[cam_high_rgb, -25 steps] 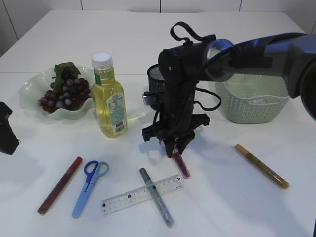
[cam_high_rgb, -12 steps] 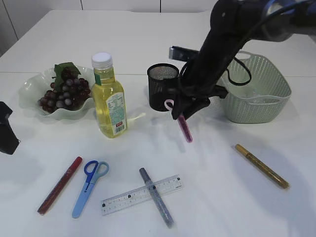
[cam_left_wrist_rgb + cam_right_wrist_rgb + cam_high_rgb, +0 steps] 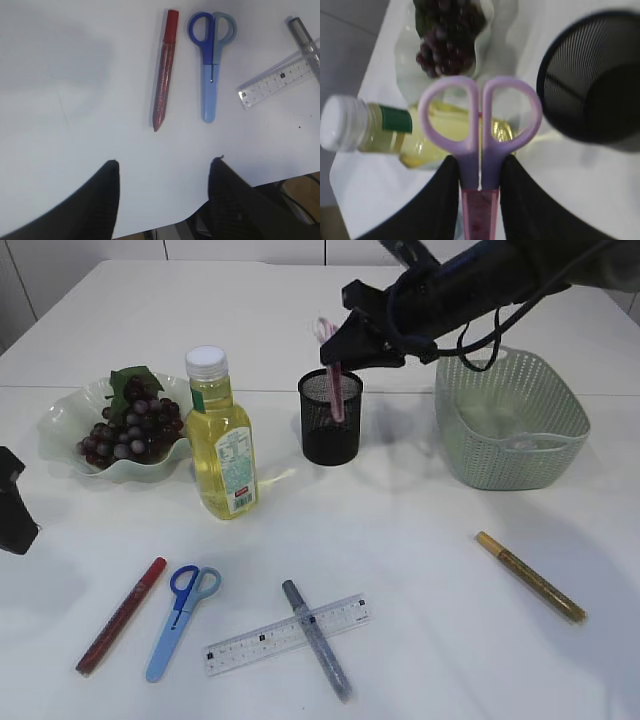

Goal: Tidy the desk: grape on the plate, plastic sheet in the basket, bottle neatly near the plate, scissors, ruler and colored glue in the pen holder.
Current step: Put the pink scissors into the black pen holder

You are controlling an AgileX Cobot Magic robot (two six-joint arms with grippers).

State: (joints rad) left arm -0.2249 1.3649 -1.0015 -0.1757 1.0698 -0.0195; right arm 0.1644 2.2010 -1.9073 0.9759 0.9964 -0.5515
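The right gripper [image 3: 338, 348], clamped on the pink scissors [image 3: 331, 375], has carried them up off the table to the pen holder [image 3: 331, 418]. They hang near upright, handles up, blades still outside the rim, not yet ready to drop. The left gripper [image 3: 164, 172] waits with jaws apart above the red glue pen [image 3: 165, 70].

no words or numbers can be read: the bottle [image 3: 224, 445] carries a label [image 3: 239, 472] too small to make out, and the ruler [image 3: 277, 81] shows only tick marks.
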